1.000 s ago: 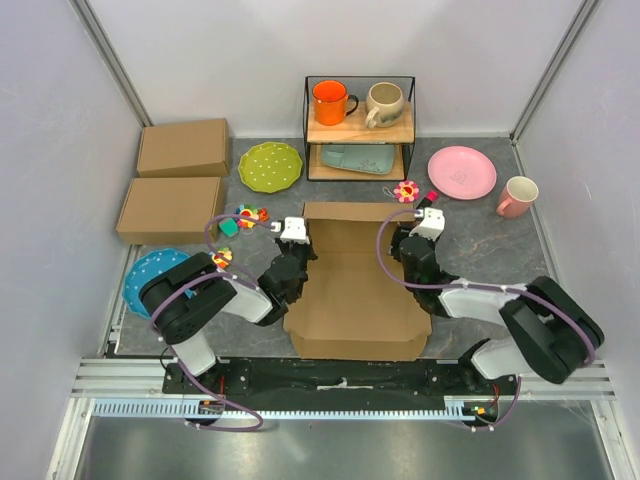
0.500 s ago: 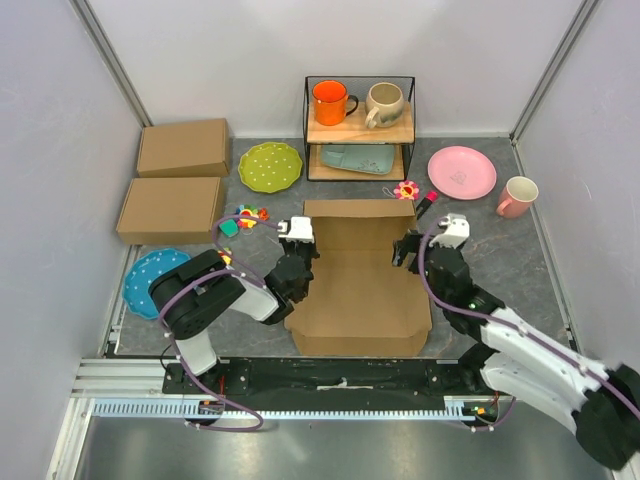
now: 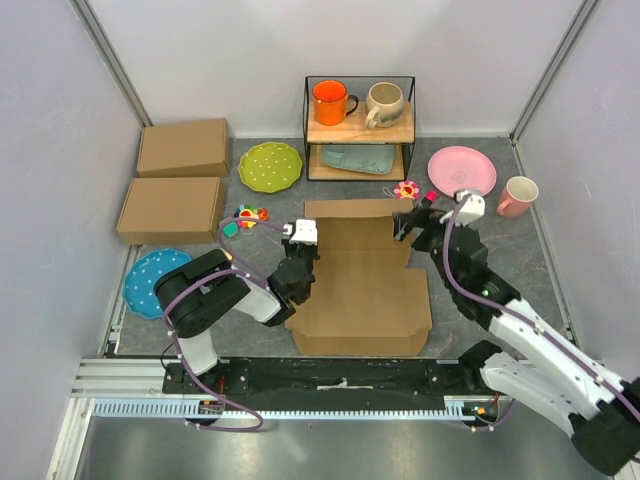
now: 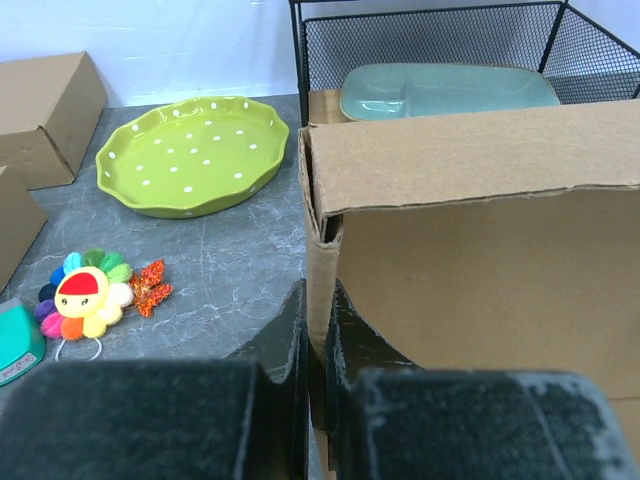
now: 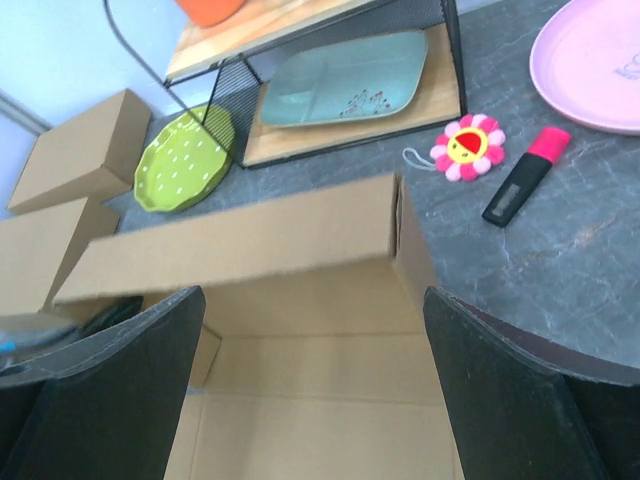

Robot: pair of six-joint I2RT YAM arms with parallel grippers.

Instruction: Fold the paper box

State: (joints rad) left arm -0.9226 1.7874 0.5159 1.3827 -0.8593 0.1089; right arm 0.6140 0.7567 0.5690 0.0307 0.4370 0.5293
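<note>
**Task item.** The paper box lay at the middle of the grey table, between the two arms. Its near panel was flat on the surface. Its far end was raised into an upright rear wall with a flap folded over the top, just in front of the wire shelf. In the left wrist view, the left rear corner of the box stood upright.

**Left gripper.** The left gripper was at the box's left side wall. In the wrist view its fingers stood nearly together on either side of the thin cardboard edge. They appeared to be clamped on it, though the contact point itself sat low in the picture and was partly hidden.

**Right gripper.** The right gripper was above the right rear corner of the box. Its jaws were wide apart and held nothing. The right wrist view showed the box interior below and between the spread fingers.

**Surroundings.**
- Two ready-made boxes sat at the far left.
- A green plate lay beside the shelf.
- The shelf held an orange mug, a beige mug and a teal tray.
- A flower toy and a pink marker lay near the box's right rear corner.
- A pink plate and a pink mug stood at the far right.
- A blue plate lay at the near left.
</note>
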